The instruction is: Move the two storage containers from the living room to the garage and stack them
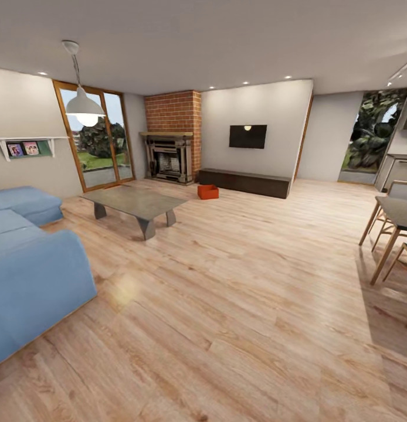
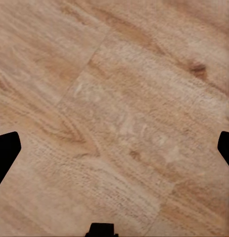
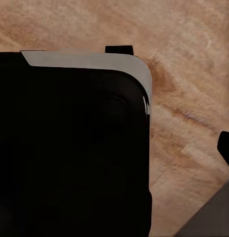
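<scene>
A: Head view, living room: orange-red storage container [image 1: 207, 191] on the light wood plank floor [image 1: 238, 281], far side, between brick fireplace [image 1: 171, 153] and low dark cabinet [image 1: 246, 182], beyond the grey coffee table [image 1: 136, 203].

B: Blue sofa [image 1: 27, 264] at left. And the grippers?

A: Left gripper [image 2: 114, 148]: dark fingertips [image 2: 5, 150] at opposite edges, spread wide, holding nothing, planks beneath. Right gripper: cannot tell; black body [image 3: 69, 153] blocking.
</scene>
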